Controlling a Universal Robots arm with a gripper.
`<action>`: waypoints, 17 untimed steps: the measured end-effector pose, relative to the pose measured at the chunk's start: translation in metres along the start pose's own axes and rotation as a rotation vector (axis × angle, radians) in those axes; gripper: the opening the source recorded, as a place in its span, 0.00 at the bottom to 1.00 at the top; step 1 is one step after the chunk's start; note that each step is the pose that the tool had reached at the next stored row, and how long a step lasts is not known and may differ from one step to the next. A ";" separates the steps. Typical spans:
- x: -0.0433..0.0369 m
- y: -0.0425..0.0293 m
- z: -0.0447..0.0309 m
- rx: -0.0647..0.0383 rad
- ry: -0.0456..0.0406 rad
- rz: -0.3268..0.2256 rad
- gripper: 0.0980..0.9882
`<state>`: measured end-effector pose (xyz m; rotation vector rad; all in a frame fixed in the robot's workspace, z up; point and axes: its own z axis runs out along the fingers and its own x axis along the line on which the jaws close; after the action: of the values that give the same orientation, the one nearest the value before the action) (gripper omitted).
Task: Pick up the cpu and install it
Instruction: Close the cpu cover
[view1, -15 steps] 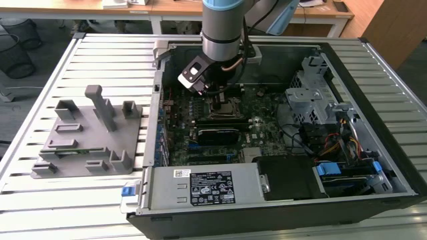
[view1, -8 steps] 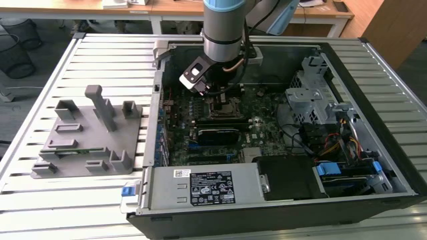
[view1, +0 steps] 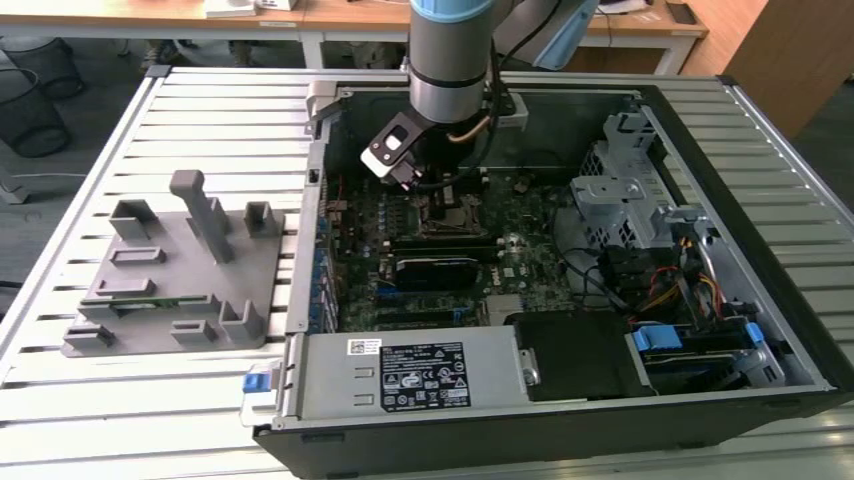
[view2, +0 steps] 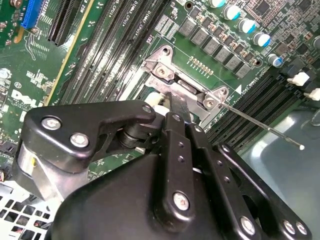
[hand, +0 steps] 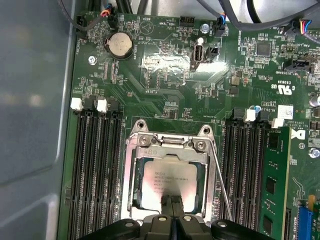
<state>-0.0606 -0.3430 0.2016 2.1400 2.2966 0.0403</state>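
Tool (hand: 173, 199), closed with nothing held, tip directly over cpu (hand: 167, 179) lying flat in socket (hand: 131, 177), upper centre of the exterior view's frame

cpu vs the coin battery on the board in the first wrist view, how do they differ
The cpu is square; the coin battery is round. The cpu looks clearly larger than the coin battery. The cpu lies inside the metal socket frame with the gripper right at its edge, while the coin battery sits on an open part of the board, away from the gripper. Both lie flat and have silvery metal tops.
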 end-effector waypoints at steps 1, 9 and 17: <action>0.0000 0.0000 -0.0014 0.000 -0.0001 0.000 0.01; 0.0000 0.0027 -0.0093 0.000 0.0001 0.000 0.01; -0.0007 0.0123 -0.0091 0.000 0.0000 0.000 0.01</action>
<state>-0.0485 -0.3430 0.2109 2.1402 2.2967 0.0399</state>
